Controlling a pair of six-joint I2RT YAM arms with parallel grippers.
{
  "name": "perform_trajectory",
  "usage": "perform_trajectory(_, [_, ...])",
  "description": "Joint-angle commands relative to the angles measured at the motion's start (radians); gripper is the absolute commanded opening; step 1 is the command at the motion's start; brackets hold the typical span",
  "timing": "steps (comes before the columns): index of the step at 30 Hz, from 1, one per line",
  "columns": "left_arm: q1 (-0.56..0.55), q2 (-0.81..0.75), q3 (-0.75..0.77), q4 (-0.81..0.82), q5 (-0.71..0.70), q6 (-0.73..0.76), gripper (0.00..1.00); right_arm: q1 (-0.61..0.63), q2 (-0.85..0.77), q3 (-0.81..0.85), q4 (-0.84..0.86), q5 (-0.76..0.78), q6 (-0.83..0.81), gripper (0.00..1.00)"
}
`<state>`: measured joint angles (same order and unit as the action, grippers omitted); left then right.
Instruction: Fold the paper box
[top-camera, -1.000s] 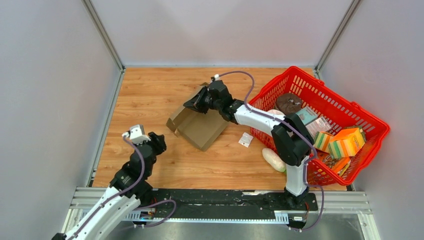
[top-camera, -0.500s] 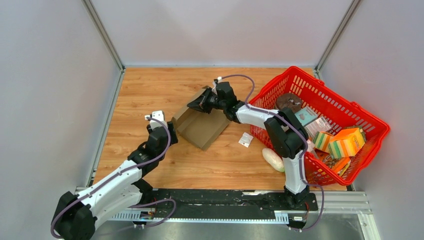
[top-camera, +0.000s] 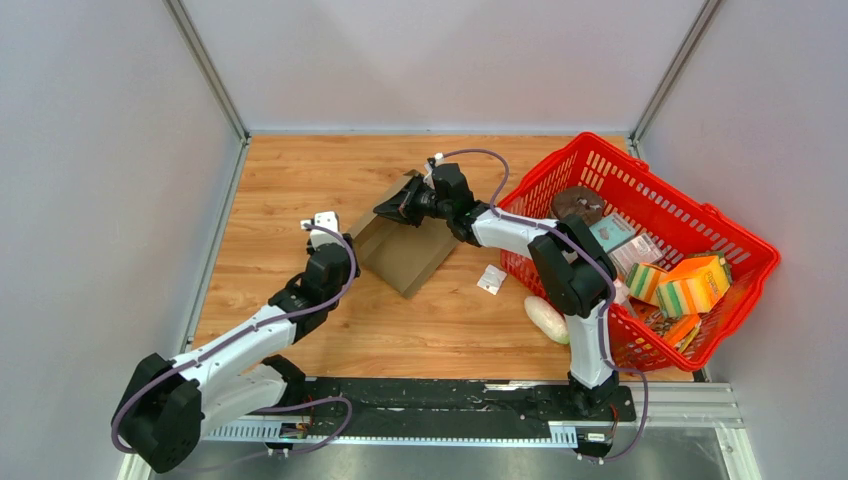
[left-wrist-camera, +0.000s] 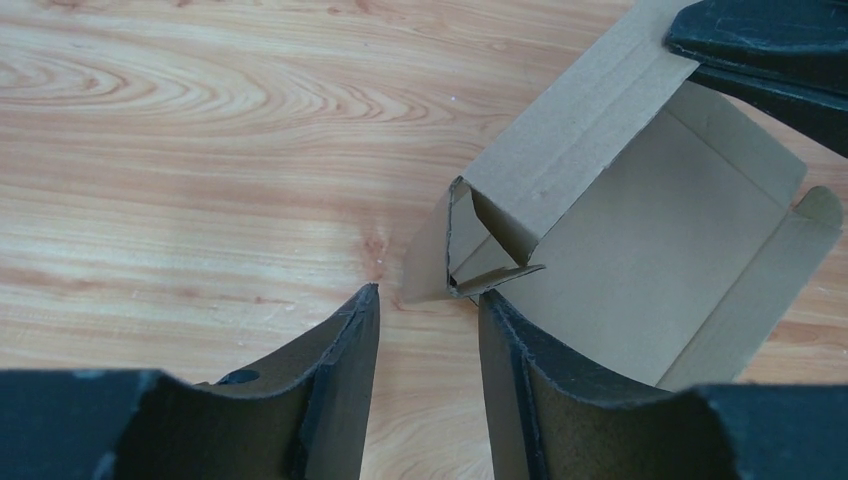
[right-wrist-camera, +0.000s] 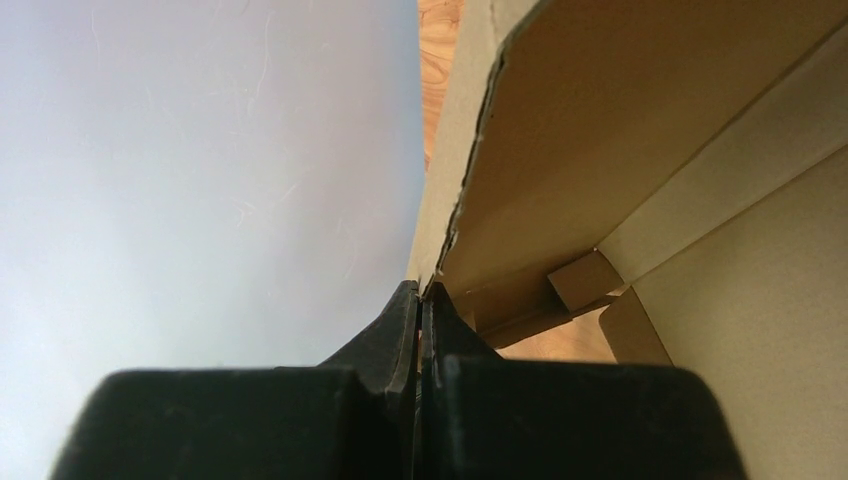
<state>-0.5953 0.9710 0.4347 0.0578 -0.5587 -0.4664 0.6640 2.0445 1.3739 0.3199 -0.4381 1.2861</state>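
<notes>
Left wrist: open left pincer at the box corner
Right pincer pinches a thin flap; a hard shove could rip it free.

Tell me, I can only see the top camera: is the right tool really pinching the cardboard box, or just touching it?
Observer: Pinching. The right wrist view shows the right tool shut on the thin edge of a raised flap of the paper box.
Operator: Has the left tool got anything?
Observer: No. In its own wrist view the left tool is open, with only bare table between its fingers.
Operator: What's in front of it?
Observer: The box's folded corner, with a small tab tucked inside. It sits just beyond the fingertips and seems not to touch them.
</notes>
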Motion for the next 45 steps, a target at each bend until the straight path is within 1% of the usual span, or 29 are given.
perform_trajectory(1, [0.000,0.028,0.035,0.111,-0.035,-0.017,0.49,0.002,-0.009,0.011,0.036,-0.027,0.004,0.00])
perform_trajectory(4, [0.000,0.043,0.032,0.151,-0.035,-0.041,0.54,0.005,-0.014,0.004,0.038,-0.022,0.016,0.00])
perform_trajectory(6, [-0.001,0.061,0.027,0.191,-0.050,-0.046,0.55,0.006,-0.015,0.001,0.036,-0.021,0.021,0.00])
perform_trajectory(7, [0.000,0.067,0.027,0.194,-0.072,-0.051,0.53,0.006,-0.017,-0.001,0.034,-0.017,0.024,0.00])
perform_trajectory(8, [0.000,0.081,0.026,0.212,-0.078,-0.046,0.46,0.006,-0.017,-0.002,0.030,-0.016,0.027,0.00])
perform_trajectory(10, [0.000,0.095,0.018,0.240,-0.099,-0.041,0.40,0.008,-0.017,-0.004,0.027,-0.014,0.032,0.00])
perform_trajectory(11, [0.000,0.109,0.018,0.263,-0.107,-0.041,0.34,0.009,-0.017,-0.003,0.019,-0.011,0.032,0.00])
perform_trajectory(17, [-0.001,0.141,0.032,0.287,-0.133,-0.040,0.29,0.011,-0.015,0.022,-0.022,0.002,0.019,0.00])
perform_trajectory(19, [-0.001,0.140,0.041,0.277,-0.098,-0.038,0.34,0.011,-0.012,0.039,-0.039,0.010,0.006,0.00])
perform_trajectory(20, [-0.001,0.121,0.045,0.228,-0.081,-0.057,0.42,0.011,-0.009,0.045,-0.051,0.012,0.001,0.00])
perform_trajectory(22, [-0.001,0.091,0.036,0.182,-0.034,-0.078,0.50,0.011,0.003,0.080,-0.076,0.013,-0.014,0.00])
perform_trajectory(23, [-0.001,0.046,0.027,0.145,-0.026,-0.110,0.55,0.009,0.006,0.094,-0.102,0.015,-0.018,0.00])
perform_trajectory(24, [-0.001,0.017,-0.008,0.137,-0.020,-0.124,0.58,0.008,0.009,0.102,-0.105,0.016,-0.019,0.00])
perform_trajectory(25, [0.000,-0.012,-0.028,0.139,-0.007,-0.129,0.60,0.006,0.014,0.115,-0.108,0.019,-0.019,0.00])
perform_trajectory(26, [0.000,-0.075,-0.046,0.139,-0.007,-0.124,0.61,0.008,0.023,0.125,-0.116,0.022,-0.021,0.00])
perform_trajectory(28, [0.009,-0.142,-0.082,0.087,-0.021,-0.124,0.64,0.008,0.034,0.155,-0.149,0.021,-0.030,0.00])
perform_trajectory(30, [0.038,-0.237,-0.103,0.045,-0.014,-0.120,0.64,0.005,0.043,0.166,-0.162,0.022,-0.033,0.00])
perform_trajectory(32, [0.069,-0.299,-0.125,0.033,0.032,-0.094,0.66,0.003,0.052,0.175,-0.165,0.024,-0.028,0.00])
perform_trajectory(33, [0.090,-0.305,-0.129,0.042,0.060,-0.078,0.66,0.003,0.059,0.178,-0.168,0.022,-0.028,0.00])
perform_trajectory(34, [0.142,-0.295,-0.131,0.062,0.147,-0.049,0.66,0.003,0.062,0.183,-0.168,0.018,-0.024,0.00])
perform_trajectory(36, [0.182,-0.269,-0.122,0.092,0.263,-0.017,0.65,0.003,0.071,0.195,-0.166,0.009,-0.018,0.00])
perform_trajectory(37, [0.201,-0.234,-0.117,0.106,0.288,-0.005,0.66,0.003,0.074,0.198,-0.170,0.010,-0.015,0.00])
perform_trajectory(41, [0.215,-0.103,-0.038,0.112,0.351,0.018,0.67,0.003,0.074,0.202,-0.180,0.016,-0.005,0.00])
perform_trajectory(42, [0.215,-0.075,-0.027,0.134,0.391,0.026,0.67,0.003,0.077,0.202,-0.180,0.016,0.005,0.00])
perform_trajectory(43, [0.215,-0.028,-0.016,0.137,0.401,0.023,0.66,0.002,0.078,0.205,-0.180,0.016,0.009,0.00])
perform_trajectory(45, [0.215,0.009,0.013,0.139,0.398,0.012,0.67,0.002,0.085,0.212,-0.185,0.015,0.018,0.00])
